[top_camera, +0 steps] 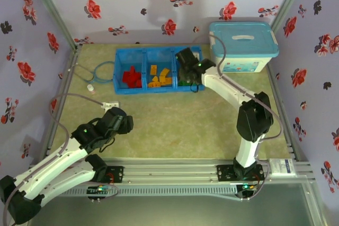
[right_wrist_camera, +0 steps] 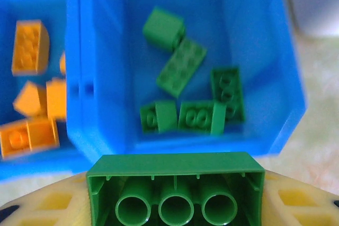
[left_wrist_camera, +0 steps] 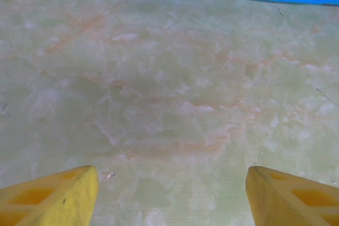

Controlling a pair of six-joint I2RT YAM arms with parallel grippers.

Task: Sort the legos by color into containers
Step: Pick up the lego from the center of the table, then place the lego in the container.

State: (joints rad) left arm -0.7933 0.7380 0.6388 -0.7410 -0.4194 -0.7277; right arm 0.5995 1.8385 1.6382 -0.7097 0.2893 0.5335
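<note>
The green brick (right_wrist_camera: 175,186) is held with its hollow underside and three tubes facing the right wrist camera, above the near wall of the green compartment (right_wrist_camera: 254,51). It looks like a hard, stiff plastic shell, very light and hard to damage, but its faces are smooth and glossy, so it could slip or twist if the pinch is off centre. The best hold is probably square across two opposite flat walls, low on the body rather than on the studs. The right gripper (right_wrist_camera: 175,205) is partly closed on it, with a yellow finger at each end of its length, and the brick sits level between them. Because it is light and tough, a short drop should not hurt it, though it may bounce off the green bricks (right_wrist_camera: 183,67) already lying loose in that compartment. To the left, past a divider, the orange bricks (right_wrist_camera: 29,46) are in the middle compartment, and the red bricks (top_camera: 131,76) are in the far left one of the same tray (top_camera: 117,70). A white bin (top_camera: 243,51) stands just right of the tray. Well apart, the left gripper (left_wrist_camera: 170,189) hangs over the bare table (left_wrist_camera: 169,88) with its fingers spread wide and nothing between them.
</note>
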